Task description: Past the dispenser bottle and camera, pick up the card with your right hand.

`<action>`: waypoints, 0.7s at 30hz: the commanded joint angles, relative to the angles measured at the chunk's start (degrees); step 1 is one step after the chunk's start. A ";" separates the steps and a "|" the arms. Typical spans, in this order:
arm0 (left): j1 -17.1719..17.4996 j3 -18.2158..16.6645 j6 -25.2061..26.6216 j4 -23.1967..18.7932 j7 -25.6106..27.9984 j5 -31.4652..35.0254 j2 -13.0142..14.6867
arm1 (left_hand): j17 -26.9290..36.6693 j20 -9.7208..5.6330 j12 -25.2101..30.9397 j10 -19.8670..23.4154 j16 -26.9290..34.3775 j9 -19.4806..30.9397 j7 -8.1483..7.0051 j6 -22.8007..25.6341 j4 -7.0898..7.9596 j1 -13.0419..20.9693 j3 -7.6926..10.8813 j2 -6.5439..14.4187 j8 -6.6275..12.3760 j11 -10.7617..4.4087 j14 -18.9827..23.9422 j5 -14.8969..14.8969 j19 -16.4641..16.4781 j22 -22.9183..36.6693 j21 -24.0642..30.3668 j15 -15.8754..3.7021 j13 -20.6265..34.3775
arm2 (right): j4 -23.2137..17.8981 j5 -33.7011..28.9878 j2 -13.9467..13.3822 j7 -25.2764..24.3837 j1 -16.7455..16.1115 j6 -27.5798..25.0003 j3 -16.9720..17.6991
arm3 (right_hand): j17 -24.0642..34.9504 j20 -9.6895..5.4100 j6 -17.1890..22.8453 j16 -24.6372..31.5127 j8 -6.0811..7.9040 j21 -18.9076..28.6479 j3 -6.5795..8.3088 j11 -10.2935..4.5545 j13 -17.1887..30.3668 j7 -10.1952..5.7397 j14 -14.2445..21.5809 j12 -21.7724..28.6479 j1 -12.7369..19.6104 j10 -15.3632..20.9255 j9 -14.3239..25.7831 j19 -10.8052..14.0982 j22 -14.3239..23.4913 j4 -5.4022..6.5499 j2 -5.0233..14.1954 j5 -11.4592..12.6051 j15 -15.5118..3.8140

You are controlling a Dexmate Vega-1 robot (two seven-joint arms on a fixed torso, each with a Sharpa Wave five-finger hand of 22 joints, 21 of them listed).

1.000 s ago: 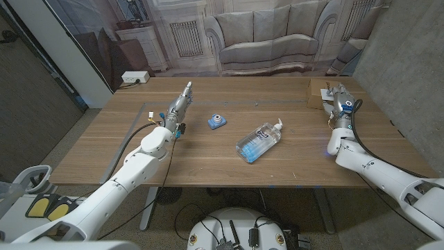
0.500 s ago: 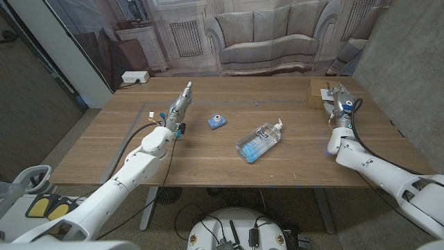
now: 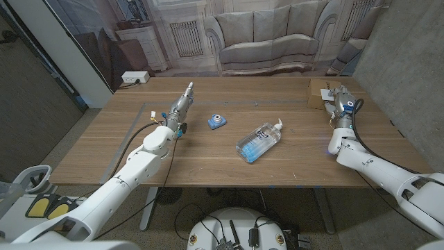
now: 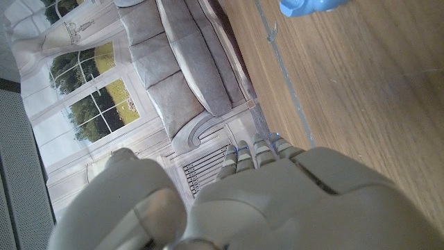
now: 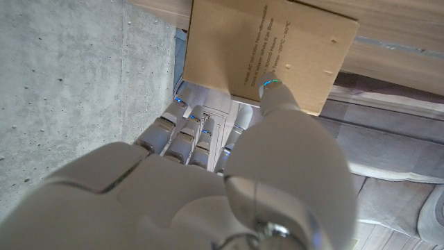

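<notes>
The card, a tan brown cardboard box with small printed lines on it, lies at the far right corner of the table, near the table's far edge as the right wrist view shows it. The right hand is at the card's near right side. In the right wrist view the right hand has its thumb tip lying on top of the card, while the other fingers reach together below the card's edge, over the table. Whether those fingers press the card from the side cannot be told, so it is unclear whether the card is really pinched.

The bottle, clear with a white pump, lies on its side near the table's middle, its pump pointing to the far right. The camera, small and blue, sits just left of and beyond the bottle, apart from it. In the left wrist view a blue bit of the camera shows at the edge.

The left hand is well left of the camera, on the table's left half, its fingers stretched straight and close together toward the far edge, holding nothing. In the left wrist view the left hand shows its back, with the fingertips side by side.
</notes>
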 commanded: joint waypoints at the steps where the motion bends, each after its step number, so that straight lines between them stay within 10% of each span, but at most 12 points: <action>1: -0.54 0.29 0.53 0.54 -0.07 0.02 -0.18 | 0.18 -0.83 -0.17 0.03 -0.17 0.21 0.24 0.29 0.01 0.03 -0.33 0.36 -0.04 -0.39 -0.18 0.38 -0.43 0.20 -0.18 0.32 0.10 | 3.23 0.57 1.02 -0.86 1.37 1.98 -0.81 | 0.25 -2.09 0.96 0.34 0.43 0.46 -0.31 -0.12 0.16 -0.22 1.12 0.78 0.25 1.55 -0.29 0.73 0.14 0.23 0.47 -0.12 -5.22; 21: -1.64 0.60 0.75 1.75 -0.62 -0.07 -0.52 | 0.18 -0.81 -0.18 0.02 -0.17 0.21 0.26 0.26 0.01 0.09 -0.53 0.46 -0.06 -0.40 -0.19 0.39 -0.47 0.21 -0.21 0.30 0.10 | 5.41 0.81 1.72 -3.71 2.95 4.61 -1.72 | 0.66 -3.39 11.43 1.09 4.43 1.97 -1.46 -2.05 -0.23 -0.76 5.01 2.65 -1.72 8.12 -3.38 2.13 0.85 2.32 3.90 -2.21 -7.02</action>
